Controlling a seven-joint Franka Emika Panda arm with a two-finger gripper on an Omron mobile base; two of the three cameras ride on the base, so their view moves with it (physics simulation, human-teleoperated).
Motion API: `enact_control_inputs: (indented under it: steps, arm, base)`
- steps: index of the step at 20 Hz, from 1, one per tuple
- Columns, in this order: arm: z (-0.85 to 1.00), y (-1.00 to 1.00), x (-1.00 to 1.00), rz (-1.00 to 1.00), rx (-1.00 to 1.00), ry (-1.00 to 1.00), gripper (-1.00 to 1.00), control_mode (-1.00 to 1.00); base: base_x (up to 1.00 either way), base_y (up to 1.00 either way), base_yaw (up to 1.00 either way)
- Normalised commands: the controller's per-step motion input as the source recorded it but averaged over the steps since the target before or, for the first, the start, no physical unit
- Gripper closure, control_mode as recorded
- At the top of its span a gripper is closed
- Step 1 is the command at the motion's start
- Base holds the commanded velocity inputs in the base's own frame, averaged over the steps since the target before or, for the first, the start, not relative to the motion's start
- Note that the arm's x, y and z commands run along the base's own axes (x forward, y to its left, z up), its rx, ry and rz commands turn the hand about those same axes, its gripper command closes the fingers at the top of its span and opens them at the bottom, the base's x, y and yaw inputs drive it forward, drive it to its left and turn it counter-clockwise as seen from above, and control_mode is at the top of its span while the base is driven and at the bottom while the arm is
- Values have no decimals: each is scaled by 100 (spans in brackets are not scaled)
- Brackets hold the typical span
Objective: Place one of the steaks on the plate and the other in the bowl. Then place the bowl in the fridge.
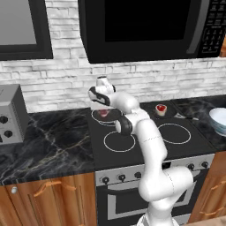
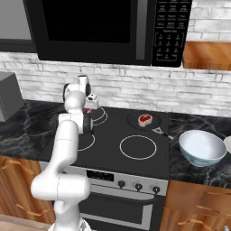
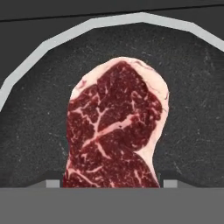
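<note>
One steak, red with a pale fat edge, lies flat inside the white ring of the stove's rear left burner. My gripper hangs straight over it, open, with a fingertip on each side of the meat's near end and a thin gap at each. From the base, the gripper points down at that steak. The other steak rests in a dark pan on the rear right burner. The bowl, white inside and blue-grey outside, stands on the counter to the right of the stove. The plate's edge shows at the far right; the fridge is out of view.
A black microwave hangs above the black glass stove. A grey toaster sits on the dark marble counter at left. A brick wall backs the counter. Stove knobs and wooden cabinets run along the front.
</note>
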Motion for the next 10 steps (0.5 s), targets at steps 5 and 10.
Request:
enact_control_inputs:
  steps: [5,10]
  arm:
    - [17,-31,-61,0,8,-12,100,-100]
    - [-23,-18,-100,1,2,-23,100,-100]
  base:
    - [0,0,0]
    - [0,0,0]
